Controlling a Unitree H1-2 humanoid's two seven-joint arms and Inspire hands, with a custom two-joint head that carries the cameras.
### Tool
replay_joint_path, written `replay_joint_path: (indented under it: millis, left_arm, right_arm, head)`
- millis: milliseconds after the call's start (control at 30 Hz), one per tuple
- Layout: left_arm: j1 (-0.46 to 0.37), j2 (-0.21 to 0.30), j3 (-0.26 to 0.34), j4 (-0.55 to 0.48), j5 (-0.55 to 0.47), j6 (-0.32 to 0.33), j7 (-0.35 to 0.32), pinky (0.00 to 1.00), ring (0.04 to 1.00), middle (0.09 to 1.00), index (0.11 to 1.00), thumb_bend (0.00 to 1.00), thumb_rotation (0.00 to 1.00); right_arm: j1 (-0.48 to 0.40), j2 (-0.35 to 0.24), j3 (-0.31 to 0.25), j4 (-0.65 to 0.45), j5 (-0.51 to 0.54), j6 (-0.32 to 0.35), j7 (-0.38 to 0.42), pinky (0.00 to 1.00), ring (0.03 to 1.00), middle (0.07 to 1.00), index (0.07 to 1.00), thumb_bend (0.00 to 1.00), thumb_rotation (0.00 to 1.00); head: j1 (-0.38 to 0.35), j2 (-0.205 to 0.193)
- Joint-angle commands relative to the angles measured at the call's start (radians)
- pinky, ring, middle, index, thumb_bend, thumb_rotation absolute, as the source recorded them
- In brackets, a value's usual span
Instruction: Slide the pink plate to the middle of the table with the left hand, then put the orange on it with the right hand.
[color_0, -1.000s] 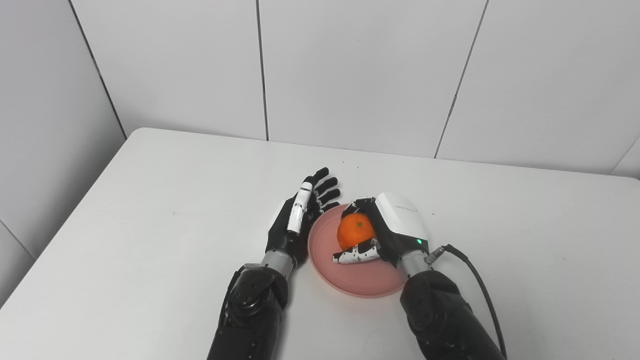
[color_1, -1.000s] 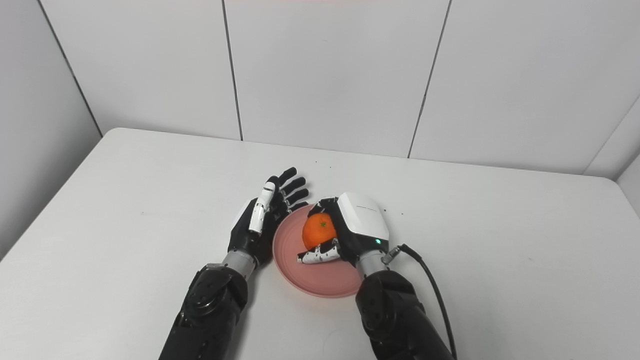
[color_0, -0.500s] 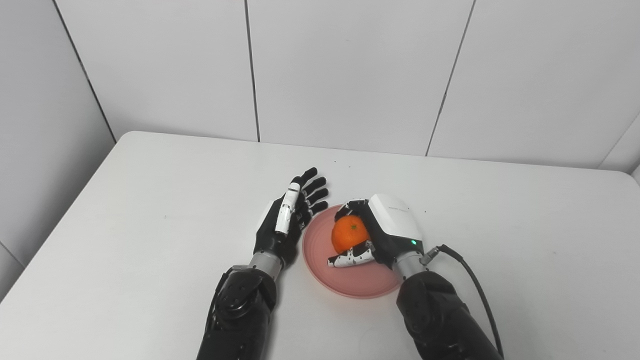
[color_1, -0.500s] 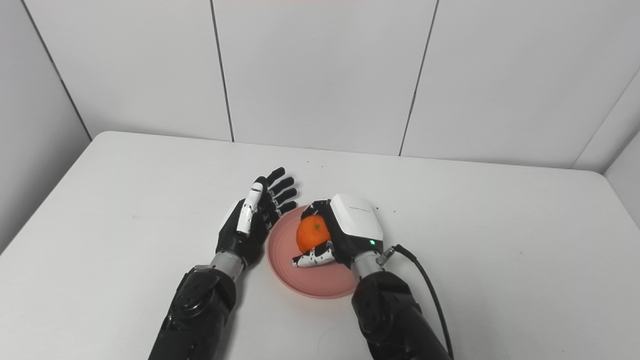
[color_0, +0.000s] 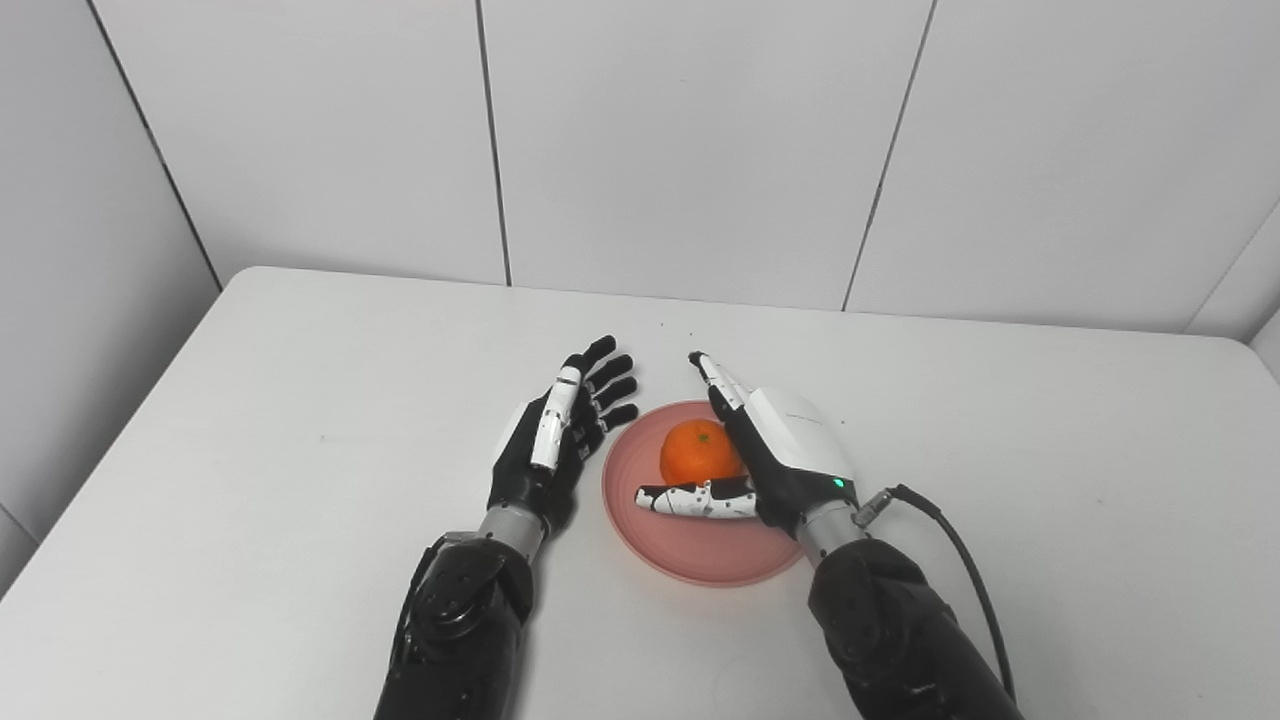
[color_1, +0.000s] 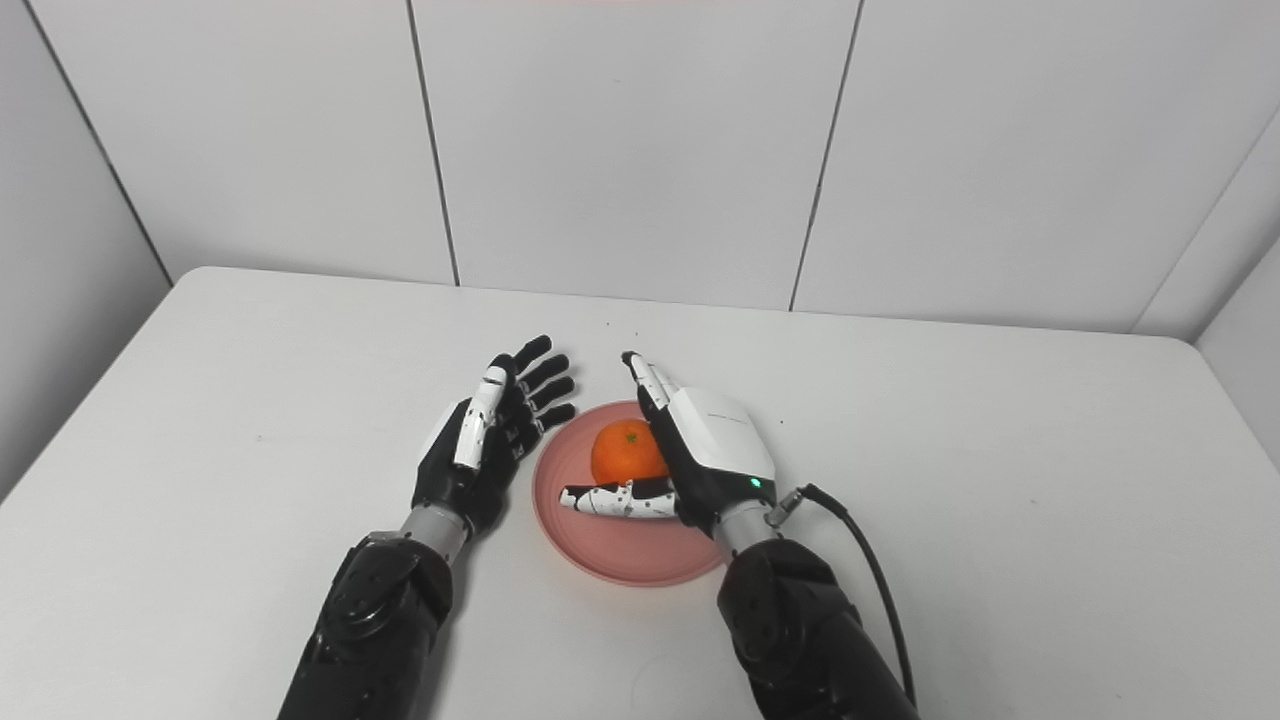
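Note:
The orange (color_0: 698, 451) rests on the pink plate (color_0: 700, 550) near the middle of the white table. My right hand (color_0: 770, 455) is open beside the fruit: its fingers (color_0: 712, 376) stretch straight past the far side of the orange and its thumb lies across the plate in front of it. I cannot tell whether the palm still touches the fruit. My left hand (color_0: 555, 435) is open just left of the plate, edge-on with fingers spread and pointing away, close to the rim and holding nothing.
The white table (color_0: 250, 420) ends at a tiled wall behind and drops off at its left edge. A black cable (color_0: 950, 545) runs from my right wrist over the table on the right.
My right hand has opened, its fingers straightening off the orange, which now sits on the plate. The camera shifted a little. The left hand stays open beside the plate.

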Motion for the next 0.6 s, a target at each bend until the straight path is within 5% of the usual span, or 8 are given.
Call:
replay_joint_path:
  millis: [0,267,367,567]
  left_arm:
    - [0.010,0.007,0.006,0.008,-0.015,0.024,-0.002,0.85,0.883,0.888,0.882,0.37,1.00]
    - [0.008,0.003,0.034,0.017,-0.064,0.031,-0.019,0.89,0.905,0.910,0.899,0.37,1.00]
    - [0.007,0.011,0.032,0.023,-0.064,0.034,-0.021,0.88,0.901,0.909,0.901,0.38,1.00]
    - [0.011,0.019,0.036,0.018,-0.071,0.039,-0.023,0.87,0.894,0.903,0.897,0.38,1.00]
  right_arm:
    - [-0.021,-0.002,-0.019,-0.047,0.013,-0.066,-0.041,0.90,0.941,0.969,0.996,1.00,0.66]
    - [0.007,-0.005,-0.059,-0.112,0.038,-0.148,-0.121,0.89,0.956,0.996,1.000,1.00,0.71]
    - [0.064,0.000,-0.087,-0.144,0.062,-0.231,-0.214,0.87,0.957,0.997,1.000,1.00,0.70]
    - [0.151,0.040,-0.146,-0.184,0.103,-0.262,-0.290,0.84,0.932,0.993,1.000,0.99,0.84]
  head:
    - [-0.003,-0.001]
    - [-0.025,-0.006]
    - [-0.033,-0.013]
    - [-0.042,-0.020]
